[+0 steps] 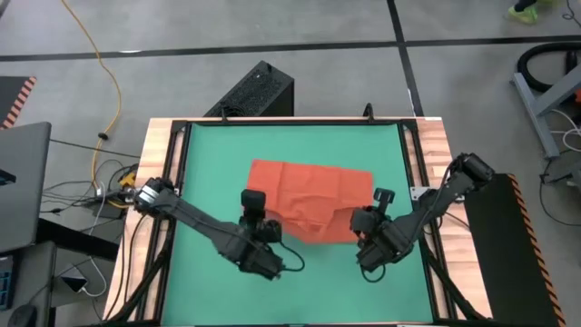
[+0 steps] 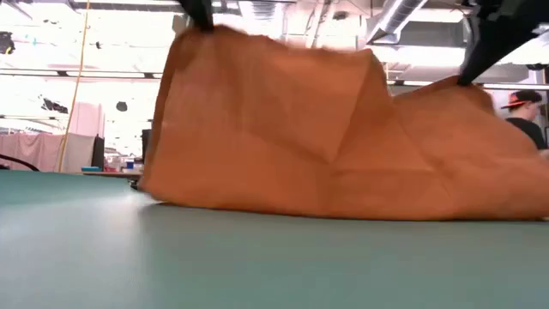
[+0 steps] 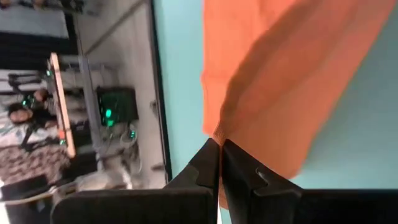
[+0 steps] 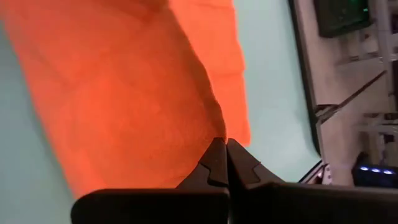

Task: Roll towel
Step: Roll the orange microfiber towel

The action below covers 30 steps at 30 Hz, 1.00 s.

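Two dark jointed arms, black notched pincer fingers (image 3: 205, 171)

1. My left gripper (image 3: 220, 144) is pinched tight on a corner of the towel (image 3: 280, 74)
2. Towel hangs over the green mat (image 3: 180, 68)
3. Beyond the table edge I see people (image 3: 22, 115), blurred

We see the towel (image 1: 313, 195), orange-red soft cloth, creased, lying mid-mat on the worktop. Its near edge is lifted off the mat at both corners, so the cloth stands up like a slack sheet in the low view (image 2: 326, 129), sagging between the two raised corners; the far part stays flat.
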{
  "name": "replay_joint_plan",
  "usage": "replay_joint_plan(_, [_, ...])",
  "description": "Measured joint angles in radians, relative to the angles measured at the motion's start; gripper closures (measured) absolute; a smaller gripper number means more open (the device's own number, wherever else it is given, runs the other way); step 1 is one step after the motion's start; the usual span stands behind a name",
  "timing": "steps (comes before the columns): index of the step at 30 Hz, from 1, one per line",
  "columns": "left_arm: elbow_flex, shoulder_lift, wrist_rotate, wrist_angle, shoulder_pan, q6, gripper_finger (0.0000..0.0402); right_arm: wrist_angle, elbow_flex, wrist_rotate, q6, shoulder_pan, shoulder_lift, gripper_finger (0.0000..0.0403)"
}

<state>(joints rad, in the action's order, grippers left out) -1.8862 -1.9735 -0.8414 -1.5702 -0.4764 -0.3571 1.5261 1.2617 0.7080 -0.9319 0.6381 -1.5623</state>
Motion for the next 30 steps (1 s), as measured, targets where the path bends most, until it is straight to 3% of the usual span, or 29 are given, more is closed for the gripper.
replay_joint_plan(10, [0.25, 0.079, -0.036, 0.009, 0.09, -0.03, 0.0401, 0.018, 0.0, 0.003, 0.065, -0.095, 0.0, 0.04])
replay_joint_plan(22, [0.271, 0.212, -0.116, 0.065, 0.138, 0.01, 0.0401, 0.045, -0.001, 0.056, 0.129, -0.221, 0.0, 0.04])
replay_joint_plan(30, [0.416, 0.21, -0.114, 0.24, 0.225, 0.172, 0.0401, 0.045, -0.001, 0.057, 0.149, -0.276, 0.0, 0.04])
